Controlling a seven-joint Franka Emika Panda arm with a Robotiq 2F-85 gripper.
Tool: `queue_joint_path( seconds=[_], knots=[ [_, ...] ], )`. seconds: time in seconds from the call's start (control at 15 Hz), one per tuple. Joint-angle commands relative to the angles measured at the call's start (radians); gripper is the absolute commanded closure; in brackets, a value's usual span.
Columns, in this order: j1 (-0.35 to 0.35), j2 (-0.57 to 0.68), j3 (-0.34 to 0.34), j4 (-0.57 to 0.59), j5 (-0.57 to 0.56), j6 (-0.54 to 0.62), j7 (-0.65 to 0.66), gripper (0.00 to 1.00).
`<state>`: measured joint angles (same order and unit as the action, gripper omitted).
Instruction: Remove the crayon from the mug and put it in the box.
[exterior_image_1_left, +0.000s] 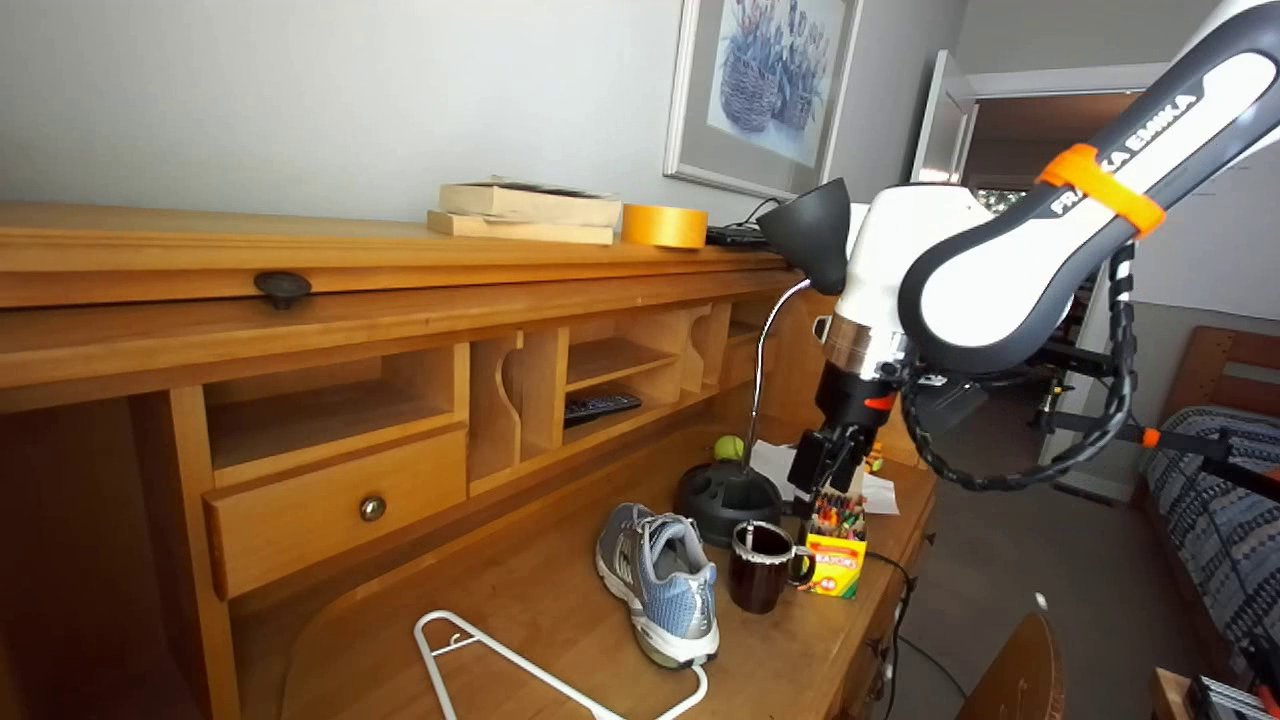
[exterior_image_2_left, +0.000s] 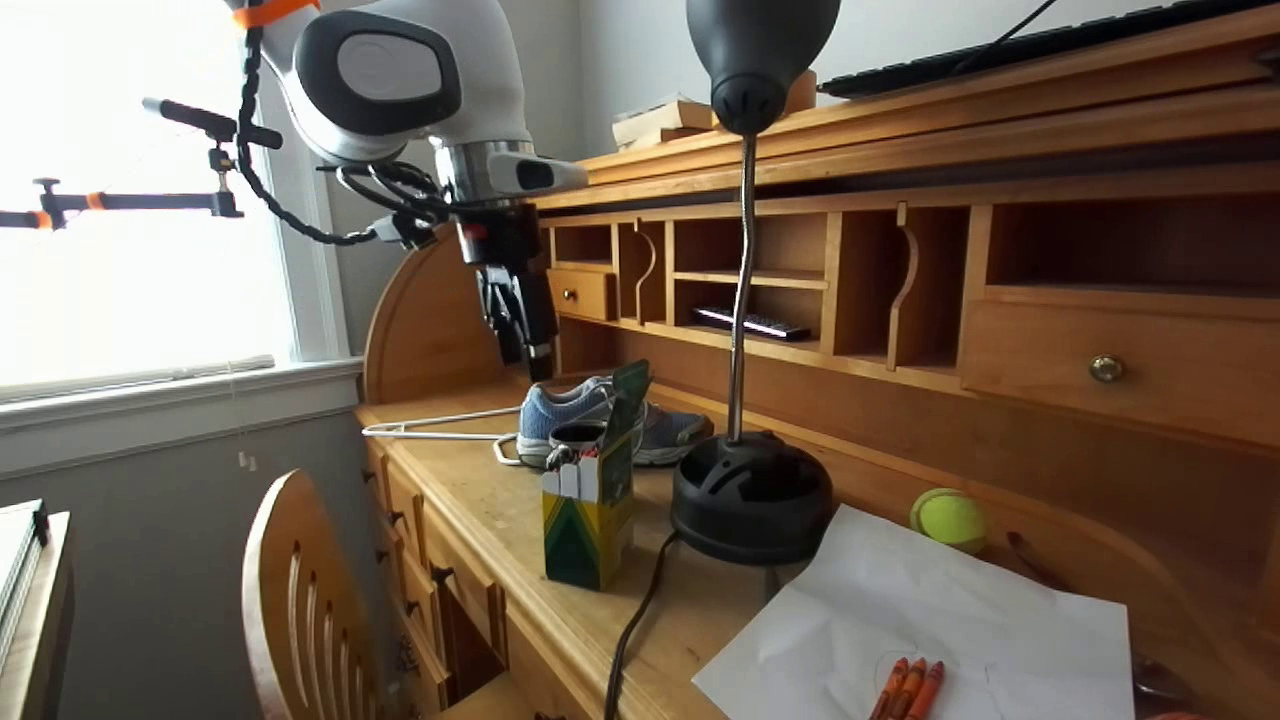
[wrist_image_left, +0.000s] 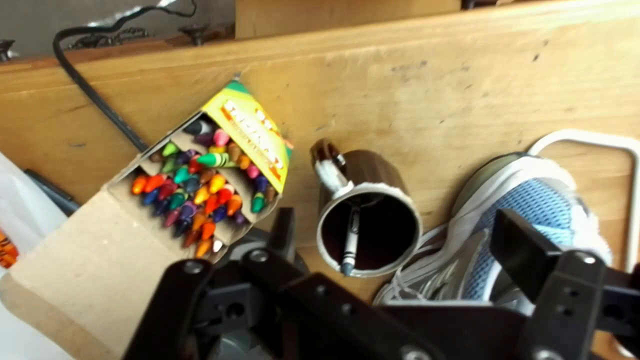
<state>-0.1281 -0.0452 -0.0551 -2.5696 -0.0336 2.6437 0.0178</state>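
- The gripper (wrist_image_left: 402, 232) is hanging above the desk (wrist_image_left: 475, 85), its fingers standing wide apart and holding nothing.
- The crayon (wrist_image_left: 352, 235) is leaning inside the mug (wrist_image_left: 377, 167), its blue-grey tip lying at the rim; the shadow inside is hiding how deep the other end is reaching.
- For handling, I am expecting a light, stiff stick, snapping easily under a hard or sideways squeeze. The bare wax tip is probably going to be slippery, so I am favouring the paper-wrapped stretch just below it, pinching gently and lifting along its slant.
- The mug is standing upright, its handle on the side of the box (wrist_image_left: 252, 135), the sneaker (wrist_image_left: 530, 205) sitting just beside; a finger catching the rim could be tipping it.
- Beyond the handle, the box is standing open, crowded with other crayons (wrist_image_left: 201, 194). I am judging its card walls thin and easily nudged, so the crayon will be needing a free gap.
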Motion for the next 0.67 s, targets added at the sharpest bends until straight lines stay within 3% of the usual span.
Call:
queue_joint_path(
  seconds=[0.0, 0.33, 0.4, 0.6],
  knots=[
    [0.02, -0.113, -0.026, 0.02, 0.071, -0.277, -0.134, 0.0],
    [0.004, -0.215, -0.036, 0.074, -0.038, -0.581, -0.1, 0.0],
    [0.014, -0.175, -0.038, 0.069, -0.012, -0.501, -0.096, 0.0],
    [0.013, -0.209, -0.041, 0.078, -0.026, -0.558, -0.096, 0.0]
  ],
)
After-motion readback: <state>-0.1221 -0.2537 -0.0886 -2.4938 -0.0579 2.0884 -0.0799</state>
